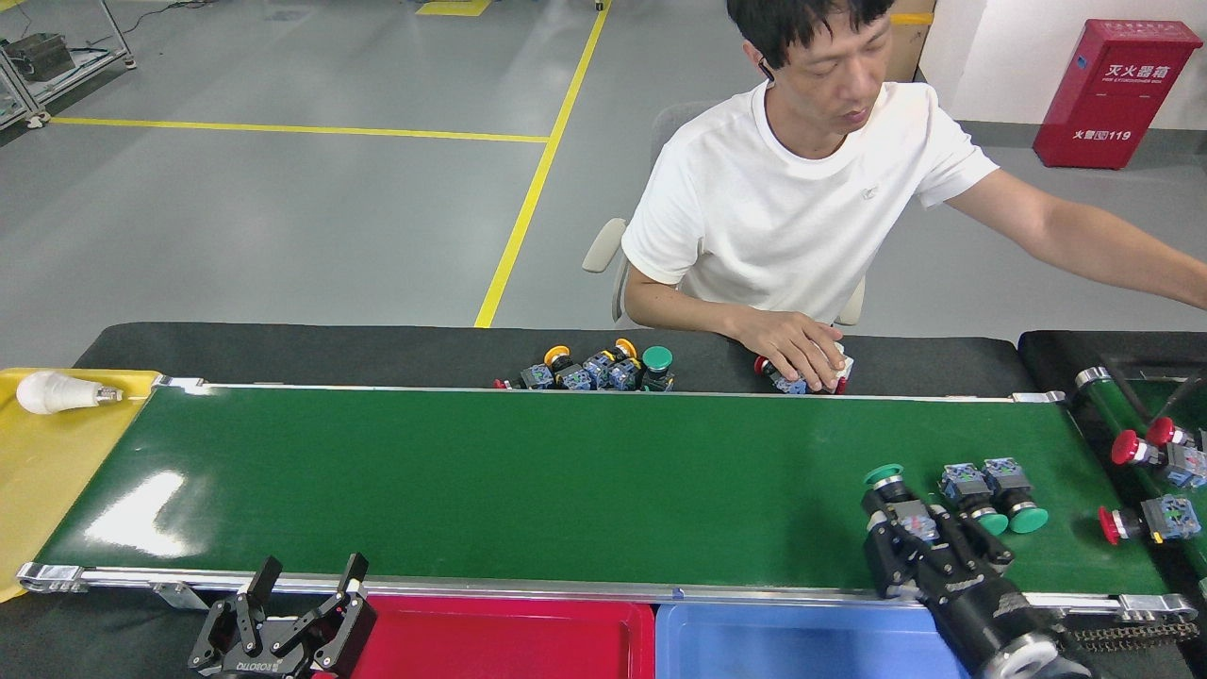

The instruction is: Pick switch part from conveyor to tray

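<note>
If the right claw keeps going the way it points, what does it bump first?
The right claw points up and left along the conveyor, right at the green-capped switch. It probably meets that first; depth is hard to judge.

Our conveyor (528,471) spans mid-frame, three switch parts (952,490) at its right end. Our right tool (910,538) sits over the leftmost, our left tool (306,589) at lower left. Two trays (651,641) line the bottom edge; a person (801,207) sits behind, upper right.

Grey floor (283,217) with yellow lines (528,179); red cabinet (1115,92).
</note>
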Robot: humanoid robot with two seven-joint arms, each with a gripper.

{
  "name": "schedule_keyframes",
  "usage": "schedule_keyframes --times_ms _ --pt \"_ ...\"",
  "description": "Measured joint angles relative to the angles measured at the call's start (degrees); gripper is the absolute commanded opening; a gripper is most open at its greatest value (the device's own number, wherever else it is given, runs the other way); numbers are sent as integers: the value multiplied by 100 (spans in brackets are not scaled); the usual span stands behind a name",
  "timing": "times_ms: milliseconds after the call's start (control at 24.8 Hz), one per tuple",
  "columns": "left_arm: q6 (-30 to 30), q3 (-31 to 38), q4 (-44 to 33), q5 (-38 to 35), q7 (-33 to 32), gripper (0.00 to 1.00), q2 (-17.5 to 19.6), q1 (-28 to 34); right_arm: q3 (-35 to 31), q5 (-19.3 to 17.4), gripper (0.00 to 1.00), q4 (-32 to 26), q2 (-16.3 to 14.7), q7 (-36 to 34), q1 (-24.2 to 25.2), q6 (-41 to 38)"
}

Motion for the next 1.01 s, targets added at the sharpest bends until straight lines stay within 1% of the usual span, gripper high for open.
schedule_keyframes --times_ms 81,202,242,363,404,484,606,767,848,929,1009 --pt "13 1 0 0 3 100 24 1 289 -6 4 -17 152 6 29 -384" --pt "-15 -1 0 1 4 100 39 2 903 -6 12 -13 193 9 37 -671" --pt "-39 -3 0 1 5 100 39 1 1148 -6 22 5 194 9 37 -709" --pt "-75 -79 0 1 6 100 38 -1 1744 70 64 70 211 14 37 -728" --pt "-84 -112 0 1 6 100 38 -5 1954 166 98 138 215 34 37 -639" --pt "-88 -121 0 0 6 100 38 -13 2137 291 100 287 308 17 37 -488" --pt "-109 -122 0 -46 16 100 39 -22 2169 320 100 354 473 -8 -24 -361" --pt "-81 -64 0 -352 23 100 38 -63 2021 326 100 322 488 -21 -176 -149" --pt "-62 -51 0 -377 25 100 38 -64 1728 331 100 258 490 -23 -298 237" --pt "-55 -41 0 -380 26 100 38 -61 1438 374 99 190 489 -119 -515 831" --pt "-38 5 0 -380 28 100 39 -48 1236 609 99 164 475 -346 -571 1498"
